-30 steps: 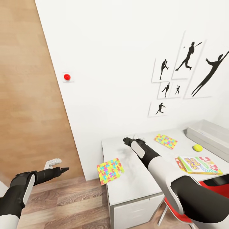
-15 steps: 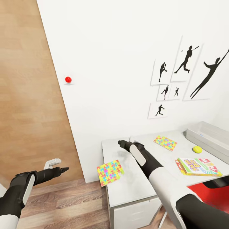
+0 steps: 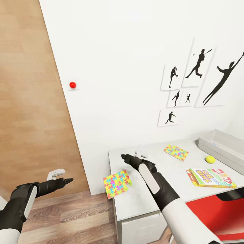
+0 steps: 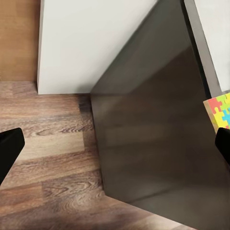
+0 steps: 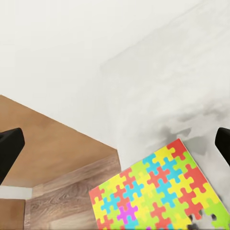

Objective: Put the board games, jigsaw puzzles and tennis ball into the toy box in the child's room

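Note:
One jigsaw puzzle [image 3: 117, 183] lies at the table's [image 3: 142, 193] left end, jutting over the edge; it also shows in the right wrist view [image 5: 158, 191] and as a corner in the left wrist view [image 4: 219, 110]. My right gripper [image 3: 130, 155] hovers open over the table just behind it, nothing between its fingers [image 5: 115, 148]. The second jigsaw puzzle [image 3: 176, 151], the tennis ball [image 3: 210, 159] and the Skip-Bo board game [image 3: 210, 178] lie farther right. The grey toy box [image 3: 222, 145] stands at the far right. My left gripper [image 3: 63, 176] hangs open over the floor, left of the table. The bed is out of view.
A red chair [image 3: 217, 211] is tucked under the table's front right. Grey drawers [image 3: 145, 225] sit beneath the table's left end. A wooden door [image 3: 30, 101] and a white wall with a red button [image 3: 72, 84] stand behind. Wood-plank floor [image 3: 78, 217] lies left of the table.
My right arm has swung left across the table, bringing its gripper closer to the puzzle at the left edge. The view tilted slightly early on. The left arm has stayed put.

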{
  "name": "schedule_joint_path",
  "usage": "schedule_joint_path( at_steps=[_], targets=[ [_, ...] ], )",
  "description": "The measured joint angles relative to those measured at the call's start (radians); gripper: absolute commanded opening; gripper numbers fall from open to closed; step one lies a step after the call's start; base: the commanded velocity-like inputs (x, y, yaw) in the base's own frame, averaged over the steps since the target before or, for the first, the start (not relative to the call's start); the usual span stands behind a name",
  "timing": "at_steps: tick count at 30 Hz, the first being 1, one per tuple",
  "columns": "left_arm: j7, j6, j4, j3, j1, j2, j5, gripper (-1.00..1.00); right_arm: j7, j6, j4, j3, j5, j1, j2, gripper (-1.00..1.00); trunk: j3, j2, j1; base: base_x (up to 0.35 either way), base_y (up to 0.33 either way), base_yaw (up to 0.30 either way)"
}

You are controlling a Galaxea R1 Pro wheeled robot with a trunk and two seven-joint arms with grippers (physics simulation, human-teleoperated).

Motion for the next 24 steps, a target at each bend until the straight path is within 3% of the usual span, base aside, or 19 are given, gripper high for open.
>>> schedule_joint_path(
  at_steps=[24],
  targets=[
    [0.0, 0.0, 0.0, -0.002, 0.0, -0.001, 0.0, 1.0, 0.002, 0.025, -0.006, -0.009, -0.004, 0.007, -0.001, 1.0, 0.0, 0.0, 0.0, 0.0, 0.0, 0.0]
  ],
)
